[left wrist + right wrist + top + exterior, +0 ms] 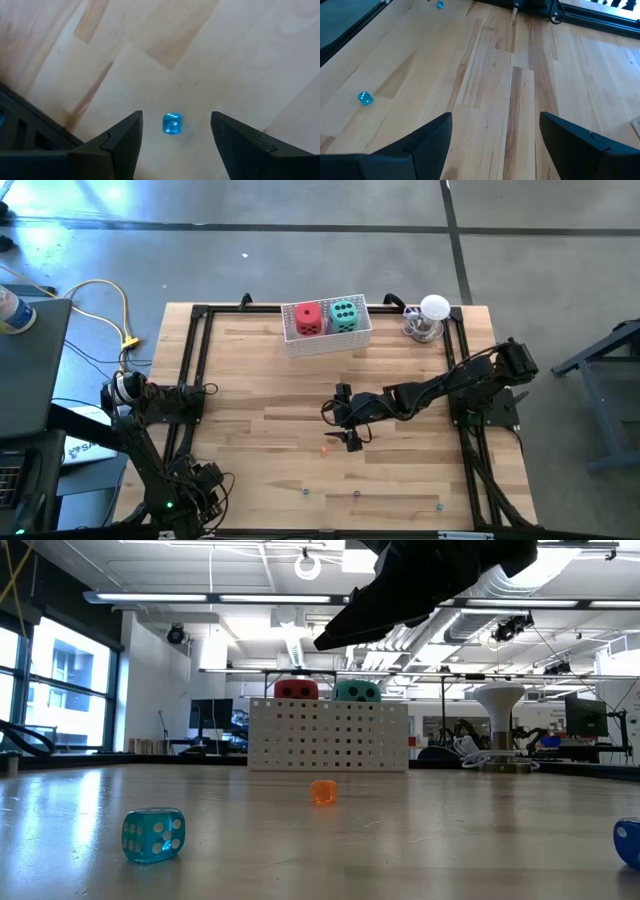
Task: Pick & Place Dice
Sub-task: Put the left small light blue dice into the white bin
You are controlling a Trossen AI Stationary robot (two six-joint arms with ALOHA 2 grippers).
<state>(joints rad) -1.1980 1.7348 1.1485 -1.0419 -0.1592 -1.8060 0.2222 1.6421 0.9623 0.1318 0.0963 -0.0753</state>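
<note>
Nearest the low camera, a small blue die (153,835) was seen on the wooden table (250,395), well short of the white basket (327,337). Inside that basket a red die (308,318) and a teal-green die (344,314) were already lodged side by side. A tiny orange die (323,791) lay between basket and camera, with the right gripper (352,430) held above it, jaws wide and empty. The left gripper (175,145) was moving far from the basket, jaws apart around nothing. So small a die could easily be nudged aside by a slightly offset descent.
</note>
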